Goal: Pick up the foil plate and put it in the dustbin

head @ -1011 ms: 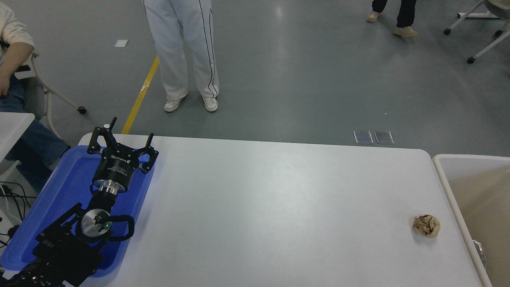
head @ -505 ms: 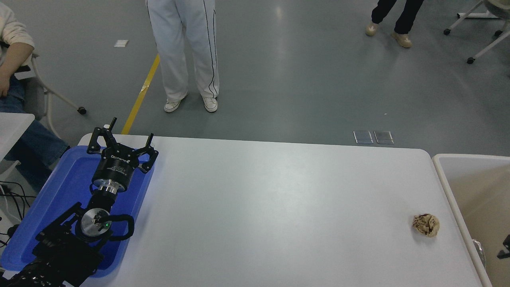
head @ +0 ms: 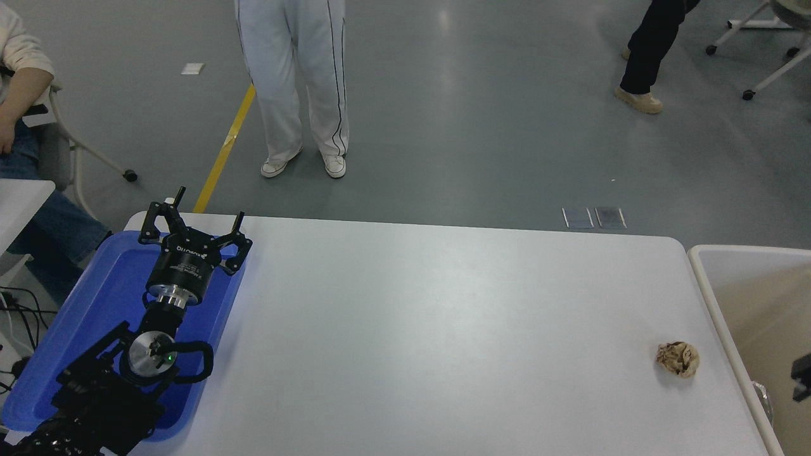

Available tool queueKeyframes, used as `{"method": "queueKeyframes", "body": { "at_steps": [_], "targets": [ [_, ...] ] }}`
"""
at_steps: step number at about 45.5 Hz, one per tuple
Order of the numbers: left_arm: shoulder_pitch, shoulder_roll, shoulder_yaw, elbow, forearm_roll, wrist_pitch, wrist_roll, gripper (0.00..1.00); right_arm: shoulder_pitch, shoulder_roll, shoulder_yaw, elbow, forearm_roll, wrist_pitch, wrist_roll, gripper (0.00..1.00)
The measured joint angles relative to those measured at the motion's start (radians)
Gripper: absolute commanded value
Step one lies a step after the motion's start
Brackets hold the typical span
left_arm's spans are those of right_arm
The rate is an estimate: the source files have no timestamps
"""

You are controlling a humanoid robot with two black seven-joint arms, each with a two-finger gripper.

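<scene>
The foil plate (head: 762,398) already lies in the dustbin (head: 713,303) at four o'clock — only a sliver shows — so the right gripper (head: 802,377), state unreadable, hangs above, while the left gripper (head: 193,221) rests splayed at eight o'clock.

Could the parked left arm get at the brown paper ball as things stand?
Probably not. The left gripper sits over the blue tray at the table's far left, while the paper ball lies near the right edge beside the dustbin. Nothing lies between them, but the whole table does.

Paper ball (head: 678,359) left of dustbin (head: 722,329)
</scene>
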Motion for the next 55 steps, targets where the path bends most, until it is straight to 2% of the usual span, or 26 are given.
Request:
{"method": "queueKeyframes", "body": {
  "at_steps": [15,29,55],
  "targets": [
    [0.000,0.000,0.000,0.000,0.000,0.000,0.000,1.00,0.358,0.244,-0.154,0.129,0.009,0.031,0.003,1.00],
    [0.000,0.000,0.000,0.000,0.000,0.000,-0.001,1.00,0.542,0.409,-0.094,0.233,0.086,0.037,0.007,1.00],
    [0.000,0.000,0.000,0.000,0.000,0.001,-0.002,1.00,0.664,0.500,-0.075,0.293,0.162,0.039,0.010,1.00]
  ]
}}
